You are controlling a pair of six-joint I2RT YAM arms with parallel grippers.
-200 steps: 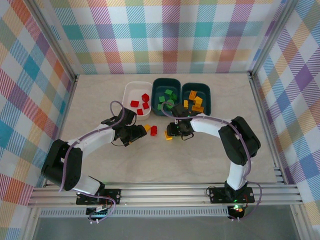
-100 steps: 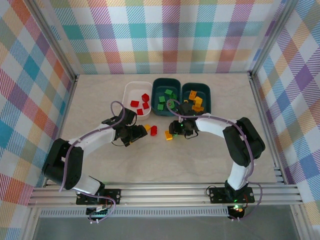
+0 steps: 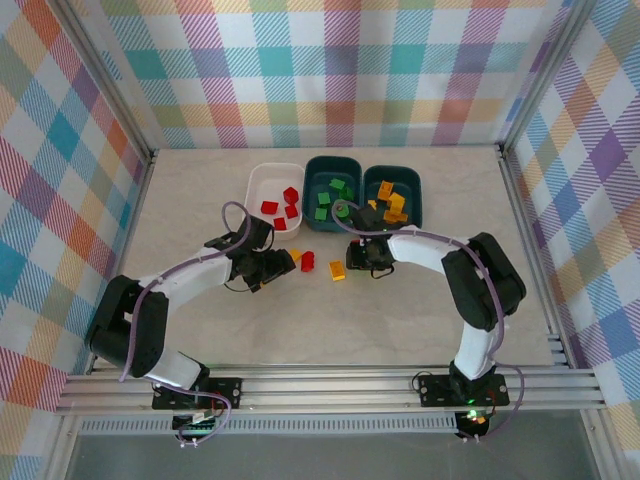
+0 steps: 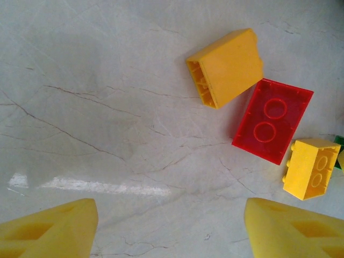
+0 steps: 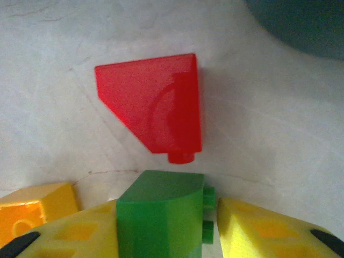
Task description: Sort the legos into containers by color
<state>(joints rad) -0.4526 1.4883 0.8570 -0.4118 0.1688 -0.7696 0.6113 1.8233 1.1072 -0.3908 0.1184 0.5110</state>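
While the right end effector (image 5: pixel 166 228) clamps a small green plastic brick (image 5: pixel 161 207) low by the pale marbled surface (image 5: pixel 54 64) (a red plastic brick (image 5: pixel 156 110) lies just beyond), near a dark teal plastic tub (image 5: pixel 301 21), we see the left end effector (image 4: pixel 172 231) gaping, empty.

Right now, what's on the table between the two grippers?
Top view, from left gripper to right gripper (gripping a green brick): an orange-yellow brick, a red brick beside it, then a second yellow brick.

Most legos (image 3: pixel 291 195) sit colour-sorted in three containers (image 3: pixel 268 185), few outside.
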